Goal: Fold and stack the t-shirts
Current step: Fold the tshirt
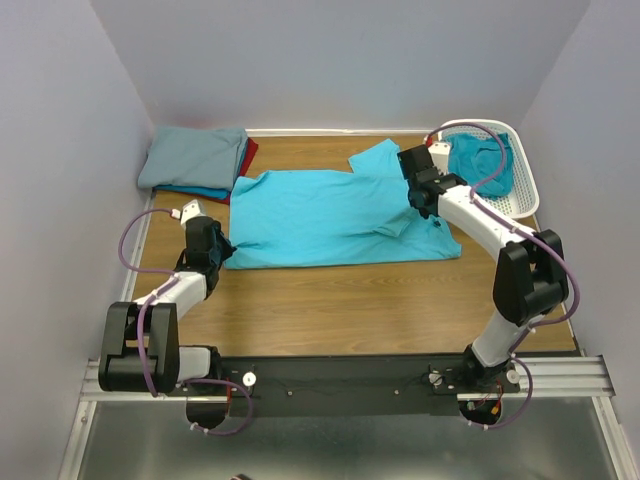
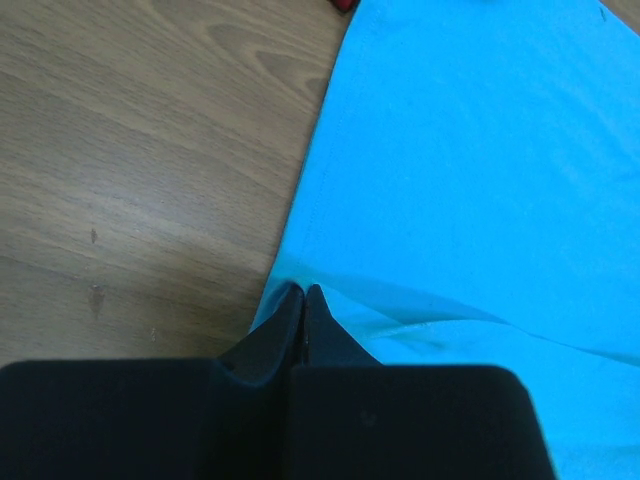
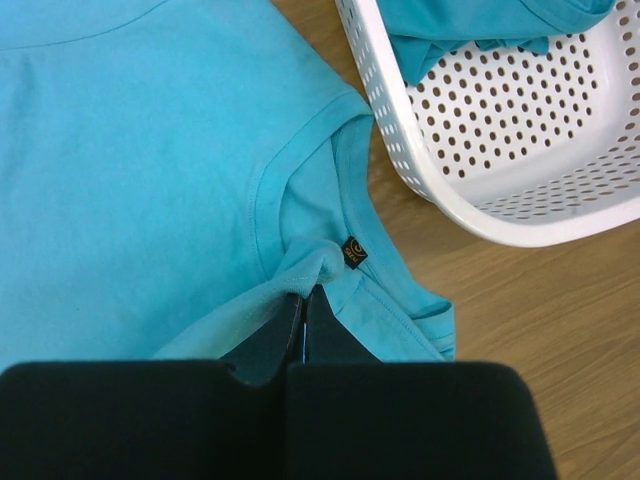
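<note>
A bright turquoise t-shirt (image 1: 330, 215) lies spread flat in the middle of the wooden table. My left gripper (image 1: 222, 250) is at its near-left hem corner. In the left wrist view the jaws (image 2: 303, 290) are shut, pinching the hem edge of the cloth (image 2: 480, 150), which creases there. My right gripper (image 1: 420, 200) is shut on a fold of the shirt (image 3: 130, 150) bunched at its tips (image 3: 305, 292), just beside the collar and its black label (image 3: 354, 251). Folded t-shirts (image 1: 195, 160) are stacked at the back left, grey-blue on top, red and blue edges beneath.
A white perforated basket (image 1: 520, 190) stands at the back right, its rim (image 3: 500, 225) close to my right gripper. A deeper teal shirt (image 1: 480, 160) lies crumpled inside it (image 3: 480, 25). Walls close in the table on the left, back and right.
</note>
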Available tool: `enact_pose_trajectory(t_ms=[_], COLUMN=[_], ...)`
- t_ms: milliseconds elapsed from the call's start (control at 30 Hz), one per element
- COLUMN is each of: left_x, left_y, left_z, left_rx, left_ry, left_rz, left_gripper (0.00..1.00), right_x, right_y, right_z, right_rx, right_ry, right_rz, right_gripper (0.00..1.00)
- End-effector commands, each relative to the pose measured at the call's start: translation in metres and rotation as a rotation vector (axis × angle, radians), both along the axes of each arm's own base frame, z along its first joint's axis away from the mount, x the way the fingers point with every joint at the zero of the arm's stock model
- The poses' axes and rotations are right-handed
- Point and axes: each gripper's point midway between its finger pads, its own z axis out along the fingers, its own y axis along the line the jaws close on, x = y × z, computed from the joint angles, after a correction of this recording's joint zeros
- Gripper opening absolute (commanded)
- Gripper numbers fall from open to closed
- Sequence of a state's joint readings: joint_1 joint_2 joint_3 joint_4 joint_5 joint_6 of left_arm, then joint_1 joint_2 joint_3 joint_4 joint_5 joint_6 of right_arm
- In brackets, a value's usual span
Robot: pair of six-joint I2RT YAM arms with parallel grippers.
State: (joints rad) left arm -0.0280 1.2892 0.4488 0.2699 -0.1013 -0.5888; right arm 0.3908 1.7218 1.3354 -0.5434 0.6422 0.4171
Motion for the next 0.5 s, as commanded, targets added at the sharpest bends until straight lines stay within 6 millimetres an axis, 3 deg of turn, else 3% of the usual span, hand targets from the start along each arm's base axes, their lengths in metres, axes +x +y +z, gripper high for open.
enact_pose_trajectory(t_ms=[0, 467], left_x=[0.01, 0.014], left_y=[0.003, 0.005], left_z=[0.013, 0.007], left_rx=[0.01, 0.017], left_ry=[-0.045, -0.026], left_rz=[0.0, 0.002], left_gripper=[0.0, 0.0], right_x=[-0.003, -0.002], right_y=[-0.014, -0.018], right_z=[0.016, 0.005], right_rx=[-0.019, -0.025], right_ry=[-0.043, -0.018], right_rz=[-0.035, -0.045], right_gripper=[0.0, 0.0])
